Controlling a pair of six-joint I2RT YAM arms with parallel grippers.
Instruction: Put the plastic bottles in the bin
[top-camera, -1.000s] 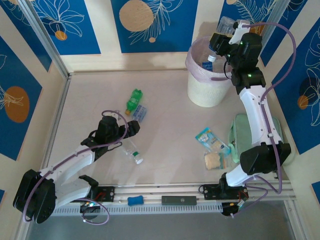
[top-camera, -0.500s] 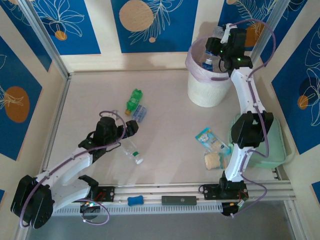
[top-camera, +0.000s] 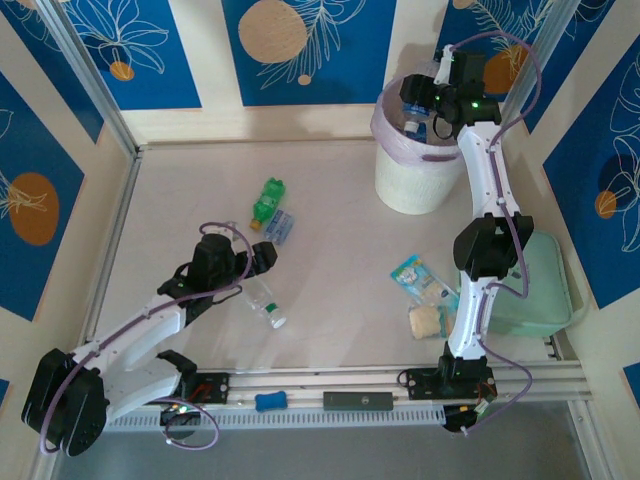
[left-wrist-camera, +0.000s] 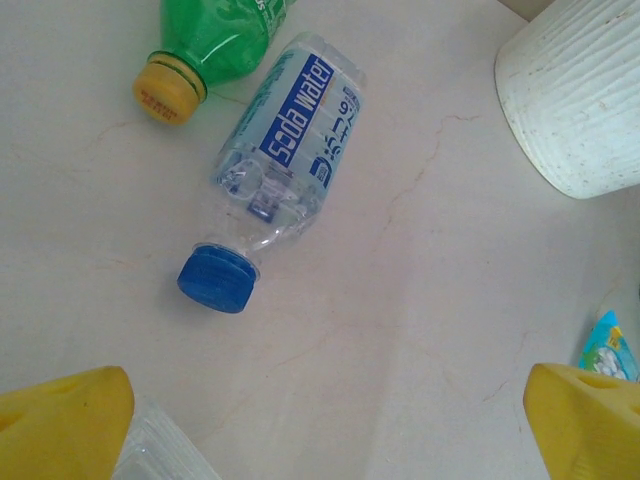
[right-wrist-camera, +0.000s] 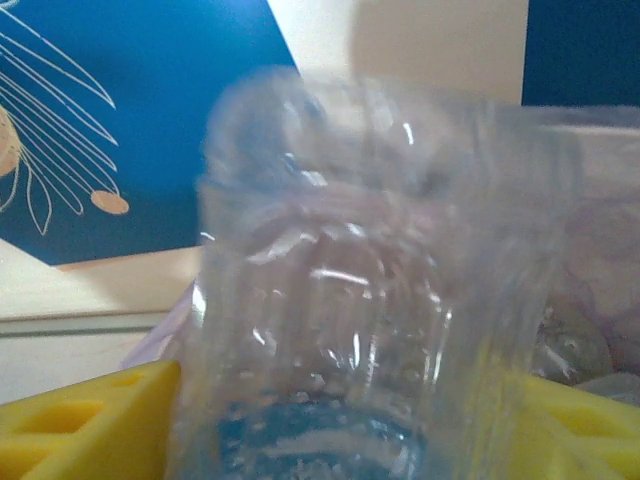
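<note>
Right tool (top-camera: 418, 98) shifted further over bin (top-camera: 405, 188); bottle (right-wrist-camera: 370, 280) blurred.

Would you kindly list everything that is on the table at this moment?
bin: one, white with lilac liner, far right.
green bottle: one, yellow cap, lying mid-table.
soda-water bottle: one, clear, blue cap, beside the green bottle.
clear bottle: one, lying front left.
blurred clear bottle: one, between yellow fingers, over the bin.
snack packets: apparently two, blue-white, near right.
biscuit-like piece: one, tan, beside the packets.
case: one, mint green, right edge.
left gripper: one, open.
right gripper: one, above bin.
</note>
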